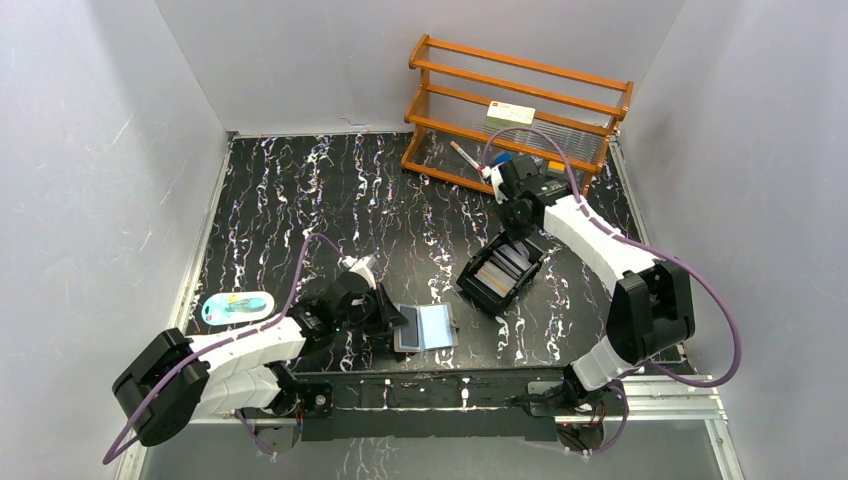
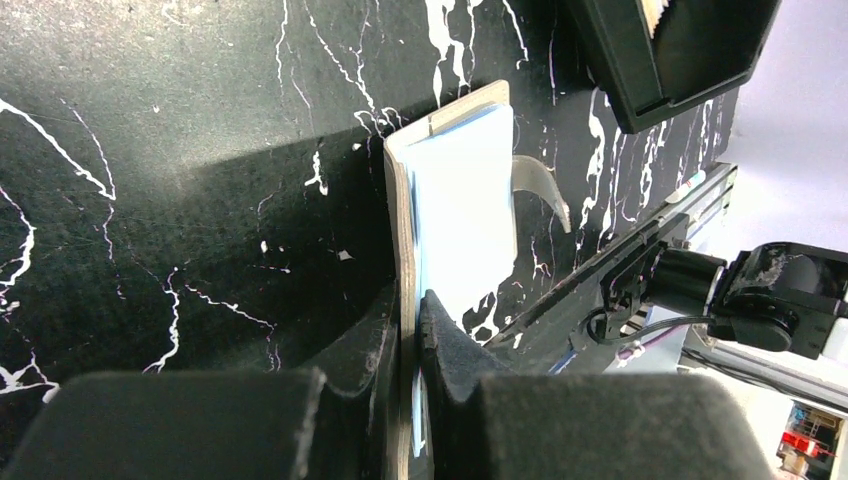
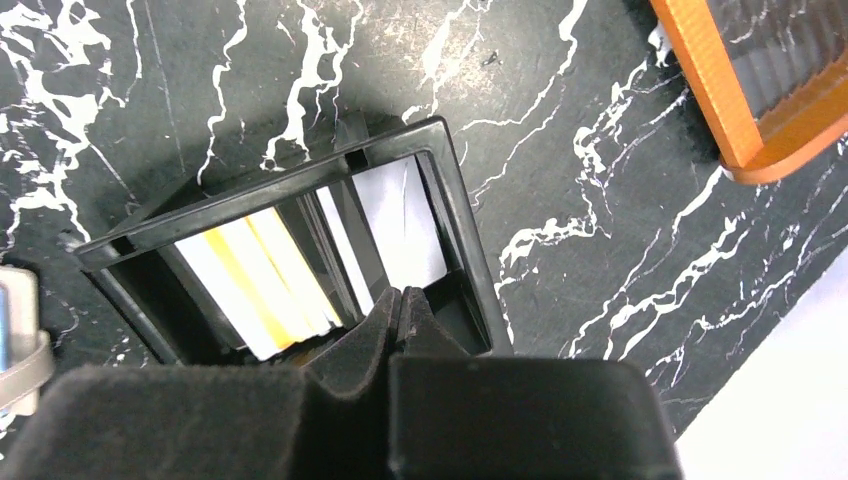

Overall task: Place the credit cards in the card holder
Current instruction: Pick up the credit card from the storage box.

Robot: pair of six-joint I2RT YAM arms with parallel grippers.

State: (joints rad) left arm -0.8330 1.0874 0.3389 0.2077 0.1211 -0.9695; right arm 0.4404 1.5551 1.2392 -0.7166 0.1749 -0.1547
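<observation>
Overhead, the card holder (image 1: pixel 428 327) lay open near the bottom centre of the frame, pinched at its left edge by the left gripper (image 1: pixel 385 312). Up and to the right of it, close but apart, sat a black tray (image 1: pixel 470 285) with the credit cards (image 1: pixel 500 268) standing on edge inside. The right gripper (image 1: pixel 515 228) hung over the tray's far end, so the right arm was plainly the nearer one to the cards, and the holder lay down-left of that hand.

From the left wrist, the fingers (image 2: pixel 455 350) were clamped narrowly on the holder's tan edge. Its pale bluish sleeve ran up the middle of the frame away from the hand, with the snap tab (image 2: pixel 545 190) curling off to the right.

From the right wrist, the tray's rim (image 3: pixel 455 190) filled the centre. The cards leaned in a stack at centre-left, their long edges slanting from upper left to lower right, with orange stripes showing. The fingertips met just below a white card, pressed together; whether they nipped its edge I could not tell
</observation>
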